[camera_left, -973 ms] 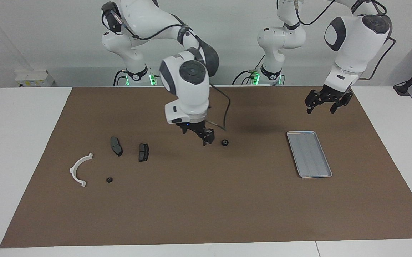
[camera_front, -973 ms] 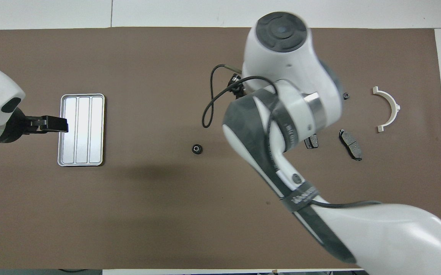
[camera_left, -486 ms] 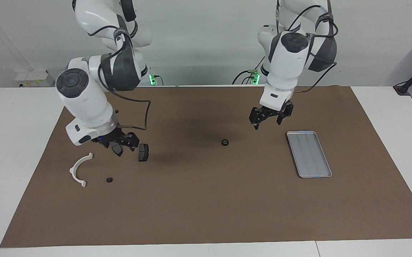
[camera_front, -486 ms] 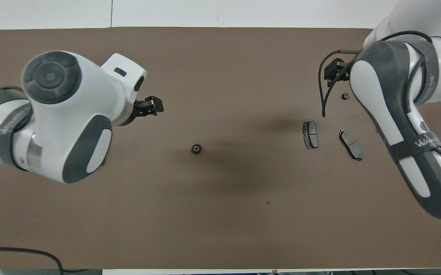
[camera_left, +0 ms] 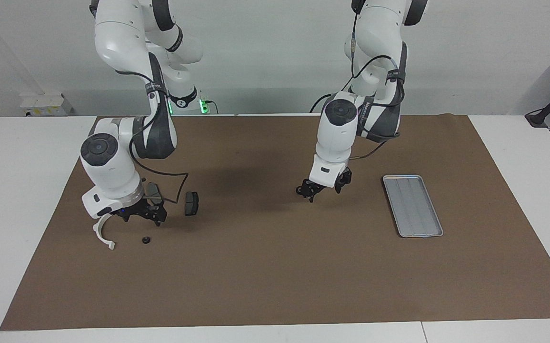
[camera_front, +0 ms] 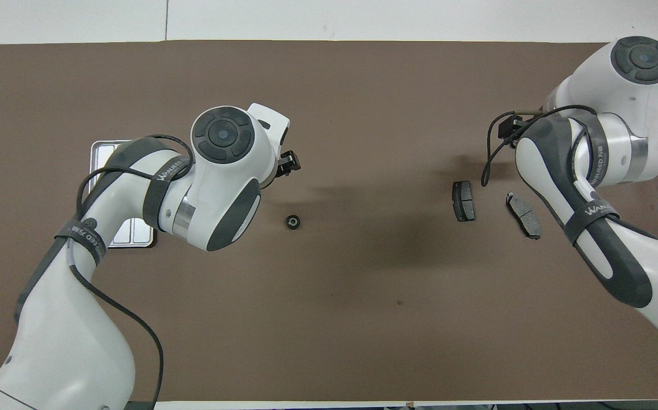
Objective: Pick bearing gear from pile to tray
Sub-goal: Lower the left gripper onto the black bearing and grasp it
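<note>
A big brown mat [camera_front: 329,319] covers the table, and 1 small black round gear [camera_front: 292,222] lies near its middle. The left arm [camera_front: 135,239] hides most of the silver tray [camera_front: 96,152] by the mat's edge at its own end, and its black gripper [camera_front: 290,163] pokes out just beside the gear. 2 dark brake pads [camera_front: 464,200] lie flat near the edge at the right arm's end, where the right arm [camera_front: 591,171] bends over the mat.
</note>
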### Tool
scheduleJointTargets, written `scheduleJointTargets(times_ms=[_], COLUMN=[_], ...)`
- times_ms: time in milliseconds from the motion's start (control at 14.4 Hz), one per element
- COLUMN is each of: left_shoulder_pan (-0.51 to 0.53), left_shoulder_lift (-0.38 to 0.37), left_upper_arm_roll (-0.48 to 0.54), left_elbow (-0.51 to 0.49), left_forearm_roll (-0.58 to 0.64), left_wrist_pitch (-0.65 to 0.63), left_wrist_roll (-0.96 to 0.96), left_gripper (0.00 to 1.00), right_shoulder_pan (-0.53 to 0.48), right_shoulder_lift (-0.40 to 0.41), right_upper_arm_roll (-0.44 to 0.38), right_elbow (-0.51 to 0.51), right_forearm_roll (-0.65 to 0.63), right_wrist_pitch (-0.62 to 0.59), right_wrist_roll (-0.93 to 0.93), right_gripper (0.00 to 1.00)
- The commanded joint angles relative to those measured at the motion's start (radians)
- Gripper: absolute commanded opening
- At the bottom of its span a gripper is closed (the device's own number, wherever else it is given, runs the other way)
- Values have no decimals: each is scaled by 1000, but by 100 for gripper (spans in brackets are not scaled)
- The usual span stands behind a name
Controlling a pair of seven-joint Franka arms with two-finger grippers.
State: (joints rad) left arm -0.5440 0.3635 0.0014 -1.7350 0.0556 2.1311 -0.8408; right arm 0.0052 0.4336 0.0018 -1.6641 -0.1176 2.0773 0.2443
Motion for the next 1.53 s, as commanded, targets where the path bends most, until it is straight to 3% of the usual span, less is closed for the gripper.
scheduleJointTargets(times_ms=[0,417,764,1112,1459], left_shoulder_pan=[-42,-65,-60,-86,-128], left_shoulder_lift=[6,-35,-90,-97,-100], left_upper_arm_roll=[9,9,11,8,5], left_elbow=[6,-139,-265,-282,-354], left_forearm_roll=[-22,-40,-39,-39,-40], left_wrist_pitch=[12,122,141,164,340], left_wrist_roll=[-61,-58,-34,-81,-100], left_gripper=[100,100,100,100,100], right_shoulder_pan=[-31,-40,-39,-42,-44], right_shoulder_lift=[26,105,149,159,157], right_upper_arm_roll=[14,14,14,14,14], right_elbow=[-29,-16,27,32,32], right_forearm_roll=[-27,-25,-22,-17,-20], right_wrist_pitch=[65,151,153,162,158], right_wrist_roll=[73,150,156,165,167], right_gripper=[100,100,98,83,44])
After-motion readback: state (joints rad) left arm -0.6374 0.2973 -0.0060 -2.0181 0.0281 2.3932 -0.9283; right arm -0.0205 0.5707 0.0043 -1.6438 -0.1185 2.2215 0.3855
